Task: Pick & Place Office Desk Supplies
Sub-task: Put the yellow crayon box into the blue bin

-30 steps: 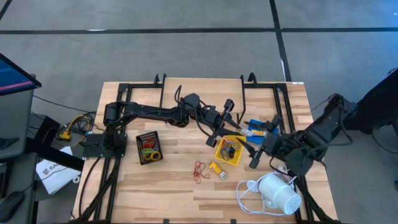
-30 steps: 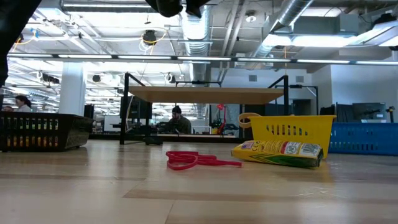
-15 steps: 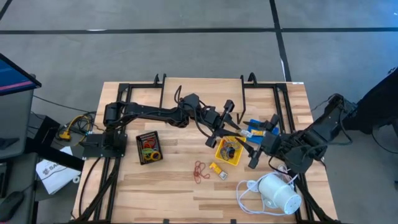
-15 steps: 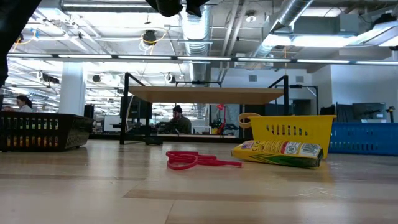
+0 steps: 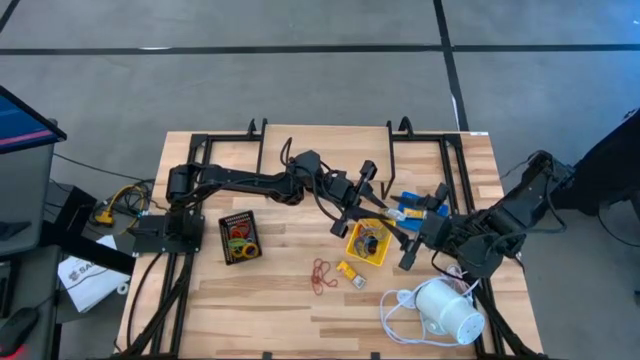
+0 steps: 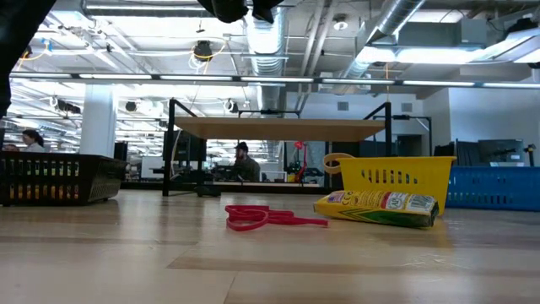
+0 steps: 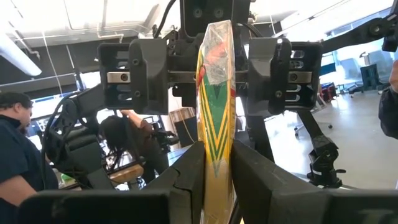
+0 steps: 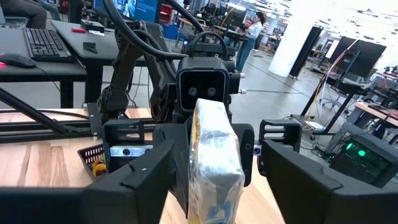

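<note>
Counting three trays [image 5: 238,237], one yellow packet [image 7: 215,93] between left fingers [image 7: 186,180], right fingers [image 8: 146,171] wide.

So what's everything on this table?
table: 1, light wood, under everything
black tray: 1, black mesh, by left arm's base, bands inside
yellow tray: 1, yellow, table's middle
blue tray: 1, blue, beside yellow tray
red bands: a few, red, loose on table
loose packet: 1, yellow, beside red bands
held packet: 1, yellow-green, between both grippers
white device: 1, white, corded, near right arm
left gripper: 1, dark, shut on held packet
right gripper: 1, dark, open around held packet
</note>
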Motion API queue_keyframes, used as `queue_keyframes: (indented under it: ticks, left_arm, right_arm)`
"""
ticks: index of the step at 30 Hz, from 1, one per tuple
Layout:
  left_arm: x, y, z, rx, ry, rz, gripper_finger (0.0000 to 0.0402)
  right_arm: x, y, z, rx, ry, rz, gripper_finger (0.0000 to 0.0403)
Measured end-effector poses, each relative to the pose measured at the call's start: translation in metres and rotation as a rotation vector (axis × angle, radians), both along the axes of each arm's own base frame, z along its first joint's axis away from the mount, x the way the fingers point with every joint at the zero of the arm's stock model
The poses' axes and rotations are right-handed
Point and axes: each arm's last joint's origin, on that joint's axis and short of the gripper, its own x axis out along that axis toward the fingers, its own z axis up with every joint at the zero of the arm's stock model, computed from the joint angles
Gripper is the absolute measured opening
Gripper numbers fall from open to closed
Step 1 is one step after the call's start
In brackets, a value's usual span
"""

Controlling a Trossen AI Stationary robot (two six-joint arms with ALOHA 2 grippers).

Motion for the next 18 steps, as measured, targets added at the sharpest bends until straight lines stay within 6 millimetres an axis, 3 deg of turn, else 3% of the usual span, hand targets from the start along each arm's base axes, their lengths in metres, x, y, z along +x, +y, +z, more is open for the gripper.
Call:
queue_keyframes:
  ticks: [9, 18]
  left_arm:
    - [0.0000, 0.0000, 0.0000, 0.000, 0.000, 0.000, 0.0066]
    - [0.0000, 0.0002, 0.0000, 0.000, 0.000, 0.001, 0.0066]
  right_arm:
    - [0.0000, 0.0000, 0.0000, 0.002, -0.001, 0.000, 0.0163]
    - [0.0000, 0.0000, 0.0000, 0.002, -0.001, 0.000, 0.0134]
